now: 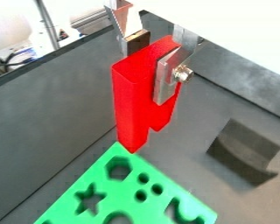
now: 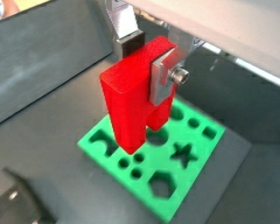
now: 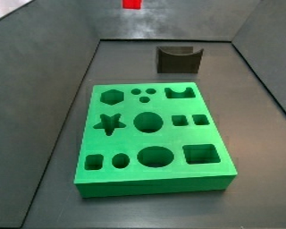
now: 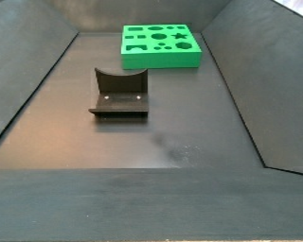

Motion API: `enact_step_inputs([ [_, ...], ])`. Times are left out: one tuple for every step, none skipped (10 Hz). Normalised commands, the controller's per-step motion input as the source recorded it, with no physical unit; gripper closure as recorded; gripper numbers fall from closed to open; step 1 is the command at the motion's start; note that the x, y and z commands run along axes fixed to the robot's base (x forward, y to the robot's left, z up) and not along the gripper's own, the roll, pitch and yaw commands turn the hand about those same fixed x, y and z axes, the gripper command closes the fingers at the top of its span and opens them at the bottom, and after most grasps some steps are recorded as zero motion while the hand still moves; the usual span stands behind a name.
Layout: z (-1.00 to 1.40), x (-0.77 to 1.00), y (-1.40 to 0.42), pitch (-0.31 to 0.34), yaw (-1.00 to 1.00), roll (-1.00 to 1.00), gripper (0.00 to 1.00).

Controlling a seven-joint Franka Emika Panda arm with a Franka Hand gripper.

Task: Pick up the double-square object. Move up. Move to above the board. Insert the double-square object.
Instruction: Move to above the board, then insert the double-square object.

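My gripper [image 1: 150, 59] is shut on the double-square object [image 1: 133, 98], a bright red two-pronged piece hanging prongs down between the fingers. It shows the same way in a wrist view [image 2: 129, 98], with the gripper [image 2: 149, 59] around its top. The green board [image 1: 102, 180] with shaped holes lies on the floor below, and the prongs hang well above it [image 2: 102, 140]. In a side view only the red piece's lower tip [image 3: 131, 4] shows at the top edge, beyond the board [image 3: 121, 143]. The board [image 4: 161, 60] also shows far back in a side view, where the gripper is out of view.
The dark fixture [image 3: 178, 58] with a U-notch stands on the floor apart from the board, also in a side view [image 4: 118, 95] and in both wrist views [image 1: 241, 150] [image 2: 20, 206]. Dark sloping walls enclose the floor.
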Motion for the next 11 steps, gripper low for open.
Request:
enact_step_inputs([
  [0.09,0.09,-0.38,0.11,0.01,0.01,1.0],
  [0.05,0.08,-0.2,0.107,0.0,0.02,1.0],
  [-0.06,0.0,-0.09,-0.036,0.0,0.0,1.0],
  [-0.13,0.11,-0.22,-0.037,0.0,0.0,1.0],
  [-0.19,0.31,-0.39,0.0,-0.14,0.02,1.0],
  [-0.23,0.43,-0.49,0.0,-0.42,0.05,1.0],
  [-0.25,0.4,-0.41,0.0,-0.5,0.06,1.0],
  [-0.26,0.24,-0.35,0.0,-0.66,0.06,1.0],
  [-0.25,0.01,-0.19,0.0,-0.88,0.07,1.0],
  [-0.27,0.0,-0.07,0.0,-1.0,0.07,1.0],
  [-0.27,0.0,0.0,0.0,-1.0,0.06,1.0],
])
